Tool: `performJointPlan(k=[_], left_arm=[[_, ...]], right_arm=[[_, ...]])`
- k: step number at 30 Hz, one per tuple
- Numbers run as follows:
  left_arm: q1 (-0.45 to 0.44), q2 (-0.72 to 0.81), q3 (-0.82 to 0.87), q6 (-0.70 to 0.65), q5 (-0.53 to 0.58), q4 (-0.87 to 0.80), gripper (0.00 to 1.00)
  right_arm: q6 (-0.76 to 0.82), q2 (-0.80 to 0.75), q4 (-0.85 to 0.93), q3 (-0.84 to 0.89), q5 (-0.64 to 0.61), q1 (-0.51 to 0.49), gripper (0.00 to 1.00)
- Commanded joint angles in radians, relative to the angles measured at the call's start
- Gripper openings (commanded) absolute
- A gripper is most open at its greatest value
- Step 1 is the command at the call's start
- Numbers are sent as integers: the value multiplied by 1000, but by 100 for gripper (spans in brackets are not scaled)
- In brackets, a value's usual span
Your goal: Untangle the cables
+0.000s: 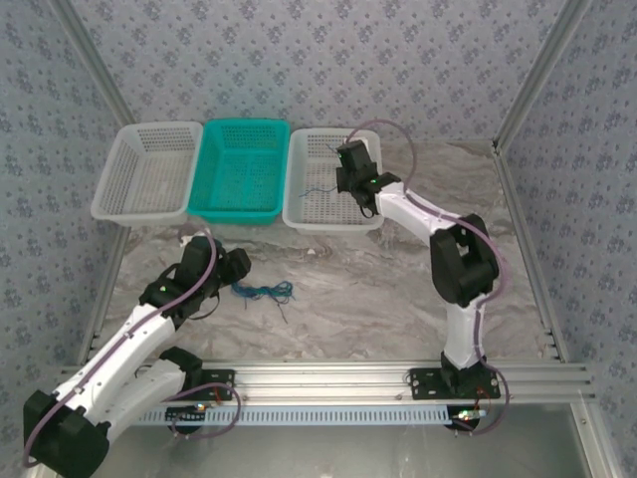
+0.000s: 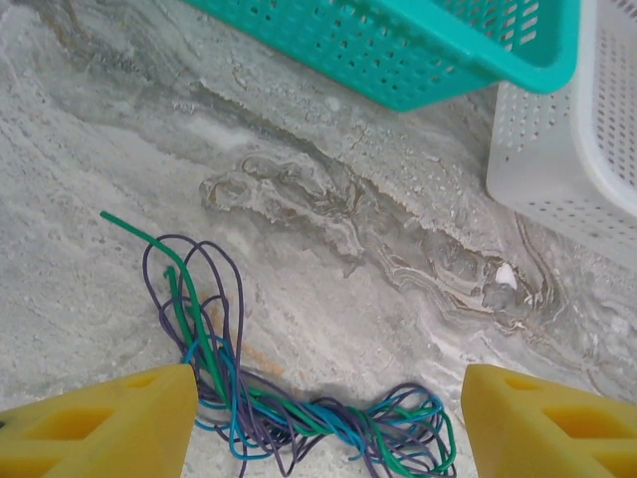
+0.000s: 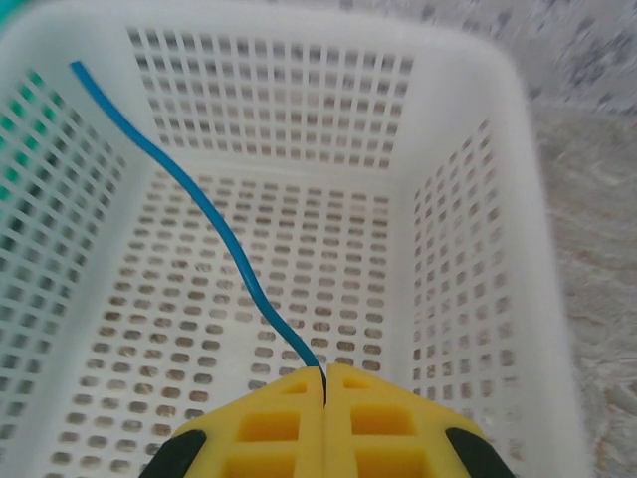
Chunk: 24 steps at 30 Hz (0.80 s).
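The tangled cables (image 2: 318,423) lay on the bench (image 2: 398,259), short of the baskets. Green, blue and dark purple strands were looped together, and how many of each could not be counted. The bundle's long run lay crosswise, right between the spread-apart fingers of the left pincer (image 2: 328,398), plainly the nearer one. One separate blue wire (image 3: 199,199) was clamped in the closed right pincer (image 3: 325,383) above the right white basket (image 3: 299,22). There were three baskets in all: two white and one teal basket (image 2: 418,70).

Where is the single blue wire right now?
In the right wrist view, the blue wire is pinched in the shut right gripper and reaches out over the rightmost white basket, beside the teal basket.
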State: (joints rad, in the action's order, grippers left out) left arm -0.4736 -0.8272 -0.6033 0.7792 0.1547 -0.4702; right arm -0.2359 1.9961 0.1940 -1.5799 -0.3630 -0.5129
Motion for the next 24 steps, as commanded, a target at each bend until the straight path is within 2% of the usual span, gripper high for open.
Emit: performJointPlan(k=[1,6,11,15,18,20,22,24], left_arm=[[-7,-15,-2,14,-42,-16,73],[-6,-140,-15,19,-81,-4,76],[-11,-300,-46,45,-40,-16,77],[-26,-421,-76,55,-6,1,75],[-38,-490,-92,54,10,26,65],[-46,-524,-99,54,26,27,50],[-52,-544,-99,53,43,25,31],[-55,-552,-95,52,45,25,17]], right_arm=[[11,59,69,-111,41,8,10],[-8,37,148,-176,83,10,43],[-33,-150,147,-71,166,4,47],[-57,-368,68,119,283,-25,51],[-84,-513,-9,297,312,-79,58],[-87,-582,-51,400,341,-122,61],[-91,-629,-59,494,374,-161,61],[-109,-664,-61,557,394,-192,62]])
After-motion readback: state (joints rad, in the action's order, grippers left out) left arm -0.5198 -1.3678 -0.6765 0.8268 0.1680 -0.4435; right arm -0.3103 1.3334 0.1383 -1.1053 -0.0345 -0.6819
